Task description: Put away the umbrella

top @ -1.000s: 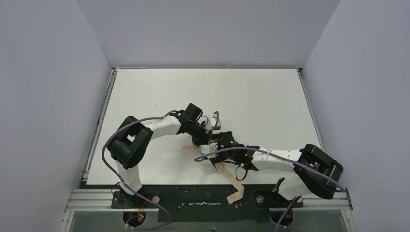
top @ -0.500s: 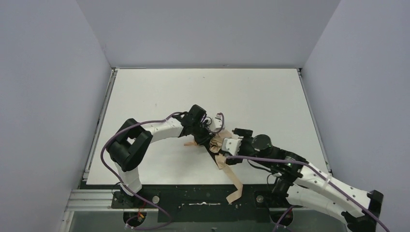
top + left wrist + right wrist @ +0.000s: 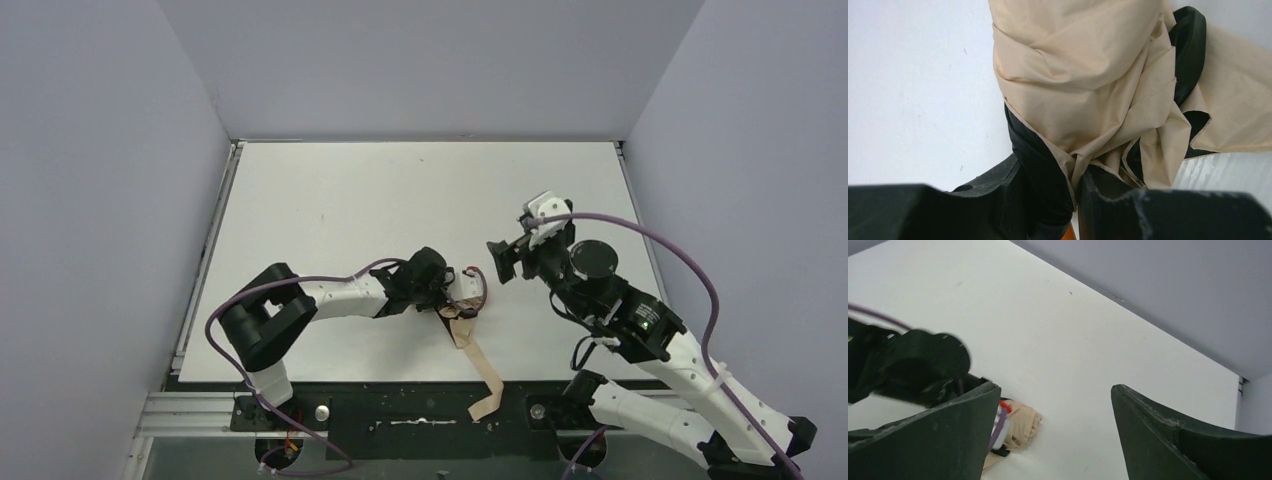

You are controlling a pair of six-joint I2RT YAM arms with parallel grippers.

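The umbrella (image 3: 463, 332) is a crumpled bundle of tan fabric near the table's front edge, with a tan strip (image 3: 487, 392) trailing over that edge. My left gripper (image 3: 452, 304) lies low on the table, shut on the bundle. In the left wrist view the tan fabric (image 3: 1083, 75) and a black strap (image 3: 1190, 55) are pinched between the fingers of the left gripper (image 3: 1075, 192). My right gripper (image 3: 503, 260) hangs open above the table, right of the umbrella and apart from it. The right wrist view shows the umbrella (image 3: 1024, 424) beyond the wide-open right gripper (image 3: 1055, 432).
The white table (image 3: 400, 190) is enclosed by grey walls on three sides. A black mounting rail (image 3: 400, 408) runs along the near edge under the trailing strip. The left arm's purple cable (image 3: 470, 285) loops just above the umbrella.
My right gripper has left the umbrella, opened wider and swung up and to the right. My left gripper has stayed about where it was, with the umbrella in it.
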